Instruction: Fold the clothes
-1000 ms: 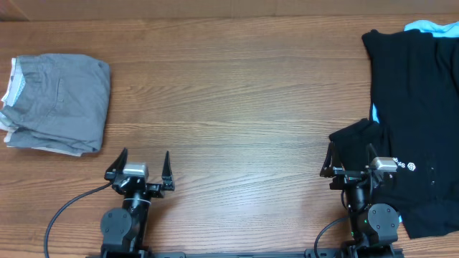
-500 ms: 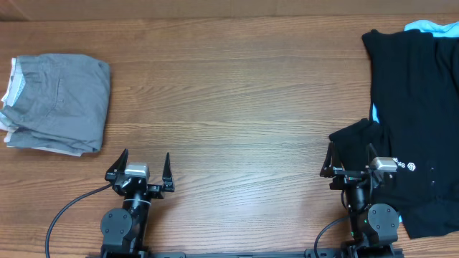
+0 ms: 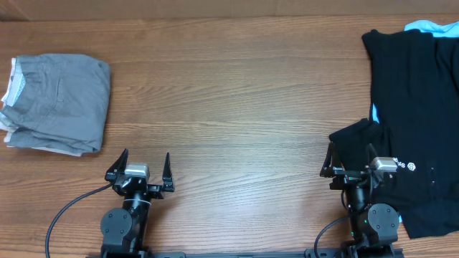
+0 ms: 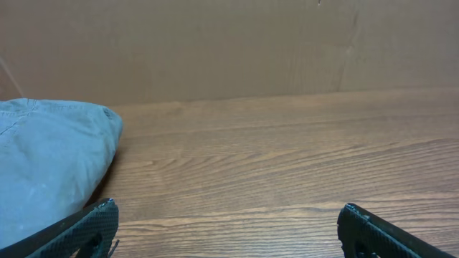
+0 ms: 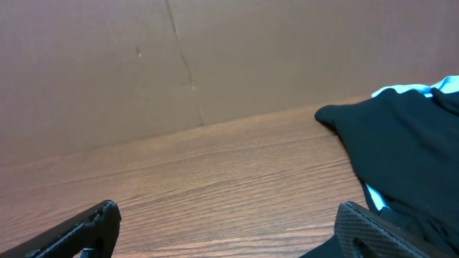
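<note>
Folded grey shorts point(image 3: 59, 102) lie at the far left of the table on top of a cream-white garment point(image 3: 11, 92); the grey shorts also show in the left wrist view point(image 4: 46, 165). A pile of black garments point(image 3: 416, 107) lies at the right, with a pale blue one point(image 3: 430, 27) peeking out; the black pile shows in the right wrist view point(image 5: 401, 150). My left gripper point(image 3: 140, 166) is open and empty near the front edge, right of the shorts point(image 4: 226, 215). My right gripper point(image 3: 349, 158) is open and empty at the edge of the black pile point(image 5: 228, 215).
A brown cardboard wall point(image 4: 229, 43) stands behind the wooden table point(image 3: 237, 100). Cables run from both arm bases at the front edge.
</note>
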